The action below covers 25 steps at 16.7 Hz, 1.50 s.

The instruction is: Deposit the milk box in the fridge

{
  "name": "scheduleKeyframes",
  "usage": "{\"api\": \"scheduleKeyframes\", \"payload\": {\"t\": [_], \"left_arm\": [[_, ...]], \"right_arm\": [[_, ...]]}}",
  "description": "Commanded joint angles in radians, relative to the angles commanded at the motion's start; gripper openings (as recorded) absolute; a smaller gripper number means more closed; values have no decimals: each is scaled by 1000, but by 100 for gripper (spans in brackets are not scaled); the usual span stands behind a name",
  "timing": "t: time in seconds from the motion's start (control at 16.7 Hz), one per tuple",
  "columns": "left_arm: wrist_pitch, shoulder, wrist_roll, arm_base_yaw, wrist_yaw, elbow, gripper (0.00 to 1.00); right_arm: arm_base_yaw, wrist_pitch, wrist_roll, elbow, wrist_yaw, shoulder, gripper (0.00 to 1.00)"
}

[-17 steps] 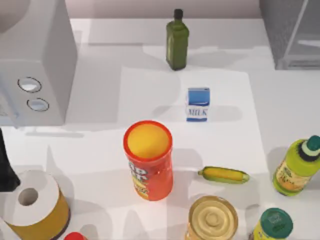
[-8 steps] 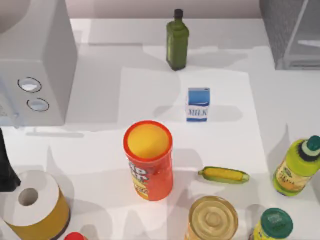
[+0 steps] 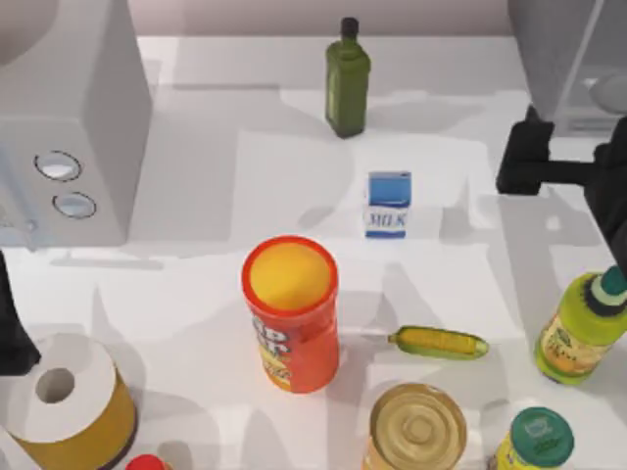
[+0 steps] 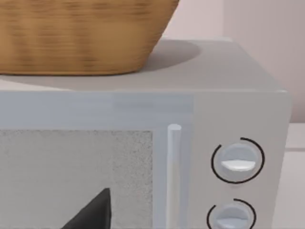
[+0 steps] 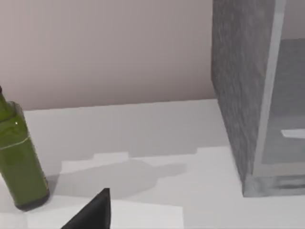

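Observation:
The milk box (image 3: pixel 388 204), a small blue carton with a white "MILK" front, stands upright on the white table, a little right of centre. My right gripper (image 3: pixel 509 153) hovers to its right, apart from it, open and holding nothing. One dark fingertip (image 5: pixel 96 210) shows in the right wrist view. Behind that gripper, at the table's back right corner, stands the fridge (image 3: pixel 554 61), whose speckled-grey side (image 5: pixel 233 90) and pale frame appear in the right wrist view. My left arm (image 3: pixel 10 328) is parked at the left edge, in front of the microwave.
A green bottle (image 3: pixel 347 80) stands behind the milk box. An orange chip can (image 3: pixel 290 311), a corn cob (image 3: pixel 438 343), a jar (image 3: pixel 417 429) and two yellow-green bottles (image 3: pixel 580 328) crowd the front. A dialled microwave (image 3: pixel 69 127) with a basket (image 4: pixel 81 33) on top fills the back left.
My right arm has come in from the right edge, and its gripper now hangs between the milk box and the fridge. The milk box and the left arm have not moved.

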Motion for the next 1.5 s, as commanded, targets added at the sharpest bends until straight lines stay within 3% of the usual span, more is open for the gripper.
{"api": "scheduleKeyframes", "payload": {"t": [0.36,0.66,1.14,1.5], "left_arm": [[0,0,0,0,0,0,100],[0,0,0,0,0,0,100],[0,0,0,0,0,0,100],[0,0,0,0,0,0,100]], "right_arm": [[189,219,74,217,191,549,100],[290,329,108,322,285,826,100],[304,344,113,334,298,867,100],[280,243,100,375,277,793,100]]}}
